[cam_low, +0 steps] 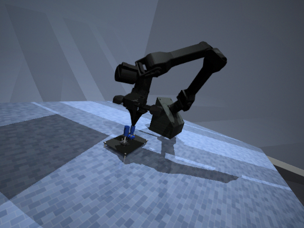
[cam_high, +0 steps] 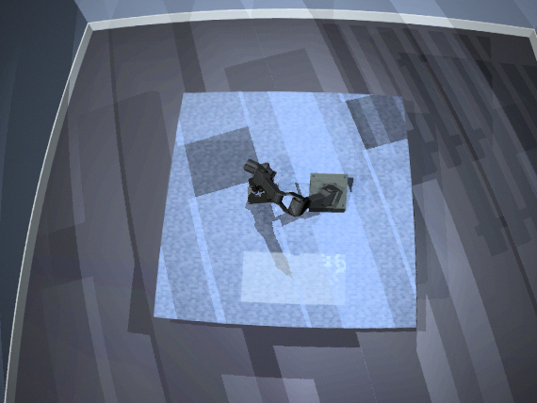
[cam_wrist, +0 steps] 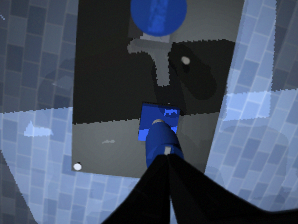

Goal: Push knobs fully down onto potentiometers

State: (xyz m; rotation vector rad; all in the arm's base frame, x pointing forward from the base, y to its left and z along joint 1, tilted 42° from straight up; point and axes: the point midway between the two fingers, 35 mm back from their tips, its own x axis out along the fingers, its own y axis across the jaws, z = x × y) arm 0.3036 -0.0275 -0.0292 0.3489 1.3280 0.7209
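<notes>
The dark circuit board (cam_high: 253, 201) (cam_low: 135, 145) (cam_wrist: 100, 142) stands on short legs. One blue knob (cam_low: 126, 130) (cam_wrist: 158, 15) stands above a grey potentiometer (cam_low: 124, 143), with pale shaft showing between them. The other blue knob (cam_low: 133, 129) (cam_wrist: 162, 141) is above the blue potentiometer (cam_low: 131, 137) (cam_wrist: 150, 115). A bit of shaft shows between these two. My gripper (cam_low: 133, 125) (cam_wrist: 166, 162) is shut, pointing down, with nothing between its fingers. Its tips are at the top of this second knob and appear to touch it. In the top view the arm hides the gripper and most of the board.
The arm's base box (cam_high: 328, 181) (cam_low: 166, 117) stands beside the board. The arm arches over from it. The other knob stands close to the gripper. A pale rectangle (cam_high: 292, 282) lies on the table in the top view. Shadows cross the board and table.
</notes>
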